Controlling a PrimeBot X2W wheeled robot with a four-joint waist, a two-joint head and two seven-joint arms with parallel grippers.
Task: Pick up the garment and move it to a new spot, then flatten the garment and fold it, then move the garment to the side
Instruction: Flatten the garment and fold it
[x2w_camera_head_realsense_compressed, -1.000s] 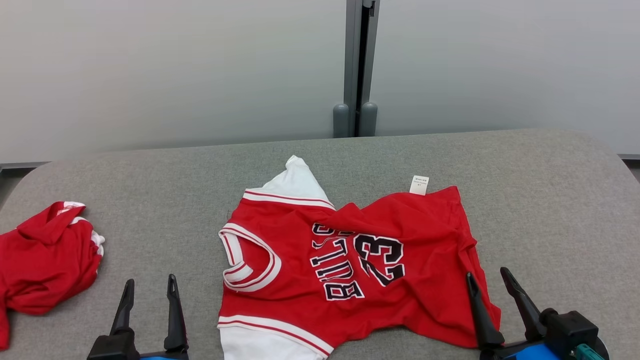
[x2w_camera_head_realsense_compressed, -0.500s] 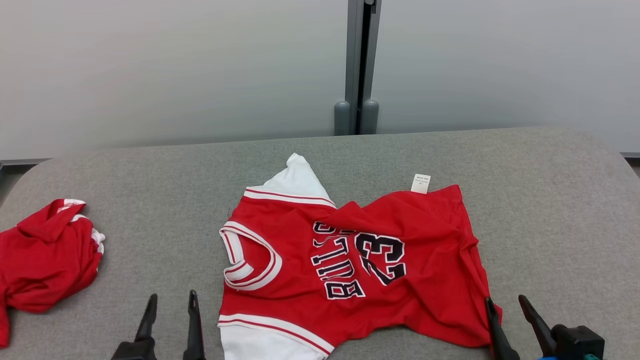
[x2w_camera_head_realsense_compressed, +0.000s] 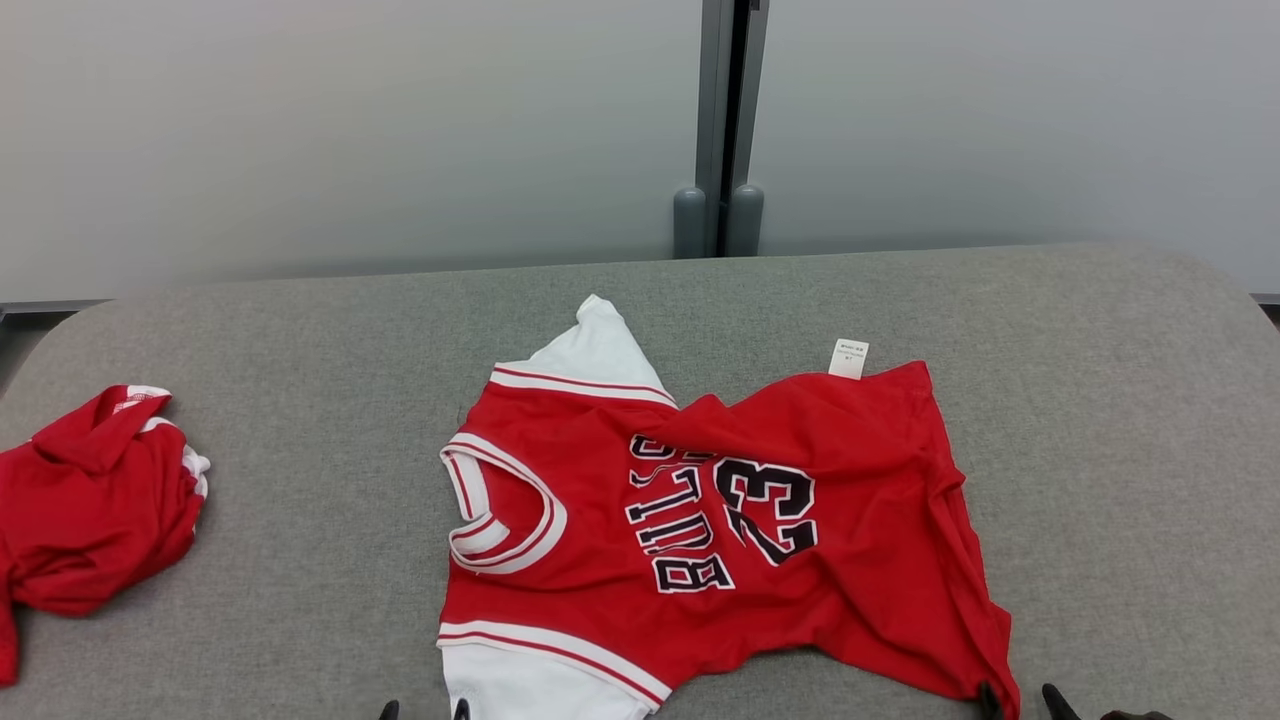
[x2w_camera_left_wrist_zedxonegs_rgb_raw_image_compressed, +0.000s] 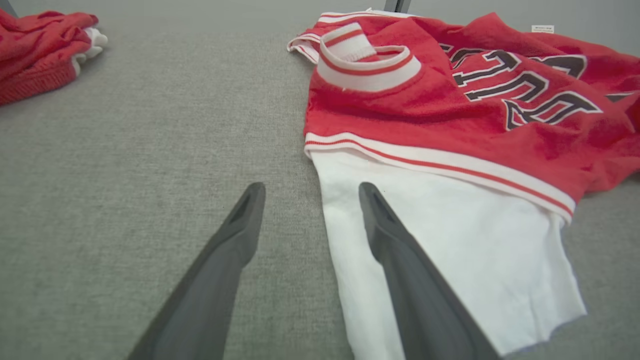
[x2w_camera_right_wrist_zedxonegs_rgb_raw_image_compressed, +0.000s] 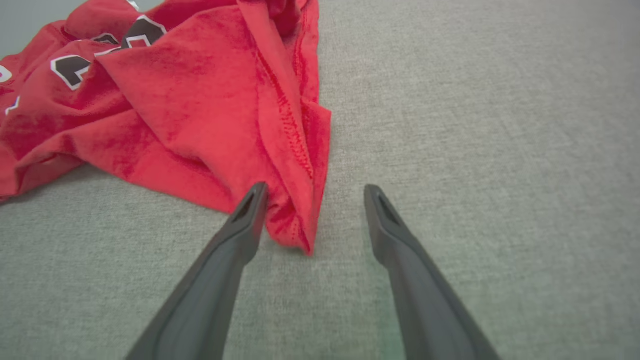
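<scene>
Wrist views: both grippers are empty, fingers apart. The garment (x2w_camera_left_wrist_zedxonegs_rgb_raw_image_compressed: 425, 115) lies rumpled just ahead. Its white sleeve (x2w_camera_left_wrist_zedxonegs_rgb_raw_image_compressed: 440, 240) edge sits between the fingertips of our left gripper (x2w_camera_left_wrist_zedxonegs_rgb_raw_image_compressed: 311, 190), its hem corner (x2w_camera_right_wrist_zedxonegs_rgb_raw_image_compressed: 300, 235) between those of our right gripper (x2w_camera_right_wrist_zedxonegs_rgb_raw_image_compressed: 315, 192). We should pinch low, then draw outward evenly.

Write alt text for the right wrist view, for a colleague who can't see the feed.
The right gripper is open and holds nothing; the rumpled hem corner of a red jersey shows between its two dark fingers, on a grey fabric table. The jersey spreads toward the upper left, with part of its black-and-white lettering visible.
</scene>
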